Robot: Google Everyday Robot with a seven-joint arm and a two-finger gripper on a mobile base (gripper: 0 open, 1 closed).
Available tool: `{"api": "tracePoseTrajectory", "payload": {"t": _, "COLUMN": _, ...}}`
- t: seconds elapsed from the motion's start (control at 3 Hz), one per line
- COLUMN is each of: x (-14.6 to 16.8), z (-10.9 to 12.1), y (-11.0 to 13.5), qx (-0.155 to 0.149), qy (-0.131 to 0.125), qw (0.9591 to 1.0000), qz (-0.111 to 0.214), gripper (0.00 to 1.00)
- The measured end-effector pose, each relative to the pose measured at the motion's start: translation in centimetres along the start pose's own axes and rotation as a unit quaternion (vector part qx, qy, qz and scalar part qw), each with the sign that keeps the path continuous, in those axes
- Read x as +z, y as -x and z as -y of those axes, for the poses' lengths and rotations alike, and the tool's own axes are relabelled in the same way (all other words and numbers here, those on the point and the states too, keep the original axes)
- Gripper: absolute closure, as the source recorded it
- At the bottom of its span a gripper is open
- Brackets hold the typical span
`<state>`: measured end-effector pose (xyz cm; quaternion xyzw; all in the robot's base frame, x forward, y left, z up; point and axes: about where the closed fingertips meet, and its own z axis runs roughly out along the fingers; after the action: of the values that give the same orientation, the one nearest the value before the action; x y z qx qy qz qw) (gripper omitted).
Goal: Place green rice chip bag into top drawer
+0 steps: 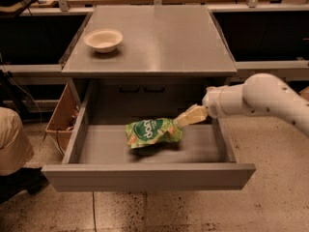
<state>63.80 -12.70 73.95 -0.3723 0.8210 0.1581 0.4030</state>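
Observation:
The green rice chip bag (152,132) lies inside the open top drawer (145,177), near the middle of its grey floor, with its white lettering facing up. My gripper (179,122) reaches into the drawer from the right on the white arm (260,98). Its beige tip sits at the bag's upper right corner, touching or nearly touching it. I cannot see whether the bag rests fully on the floor or hangs just above it.
A white bowl (103,39) stands on the grey tabletop (164,37) at the back left. A brown cardboard box (60,115) sits left of the drawer. A beige-clad figure (12,139) is at the left edge. Dark panels are on either side of the table.

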Motion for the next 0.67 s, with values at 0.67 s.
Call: {"api": "tracePoseTrajectory", "payload": {"t": 0.67, "x": -10.9, "z": 3.2, "y": 8.1, "qx": -0.036, "qy": -0.026, "qw": 0.9979, "qz": 0.048, "gripper": 0.0}}
